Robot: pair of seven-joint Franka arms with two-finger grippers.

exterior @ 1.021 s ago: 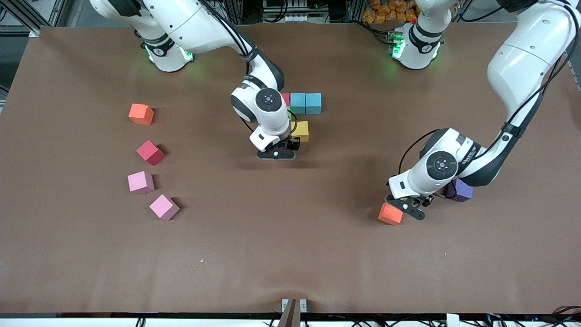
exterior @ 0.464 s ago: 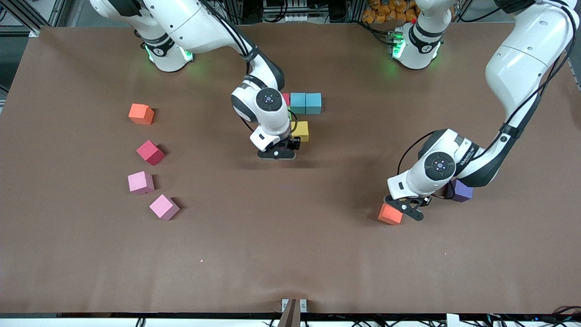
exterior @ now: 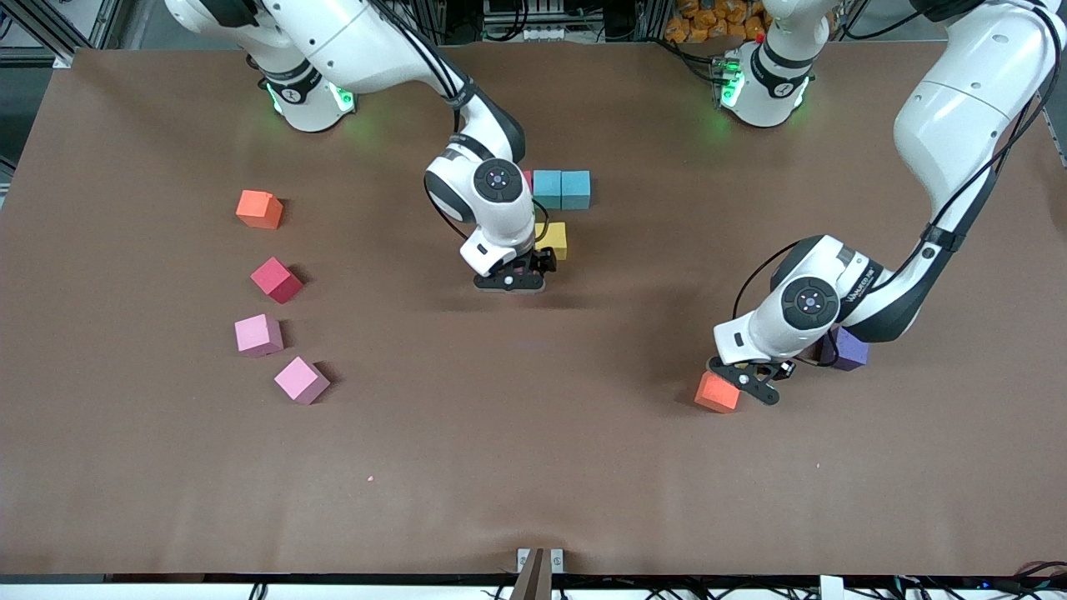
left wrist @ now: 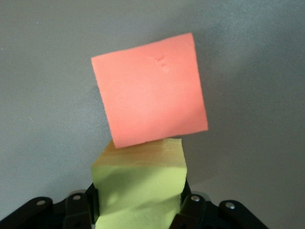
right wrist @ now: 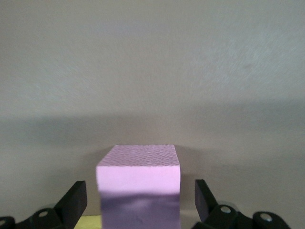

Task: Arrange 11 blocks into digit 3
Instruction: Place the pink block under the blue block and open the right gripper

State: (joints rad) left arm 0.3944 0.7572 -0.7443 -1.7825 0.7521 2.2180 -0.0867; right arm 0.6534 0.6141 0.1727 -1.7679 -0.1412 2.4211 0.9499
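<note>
Well, near four o'clock on the brown table [exterior: 533, 467], the left gripper [exterior: 744, 382] squeezes a soft yellow cube [left wrist: 140, 191], just beside a matte orange-red cube [exterior: 717, 392]. Toward twelve o'clock from the middle, the right gripper [exterior: 510, 282] stands wide open around a bumpy light pink cube [right wrist: 138, 186].

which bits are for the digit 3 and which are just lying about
job: cyan foam cubes, yellow foam cube, pink foam cubes, red foam cube, orange foam cubes, purple foam cubes, lime foam cube
lying about: grey metal bracket
</note>
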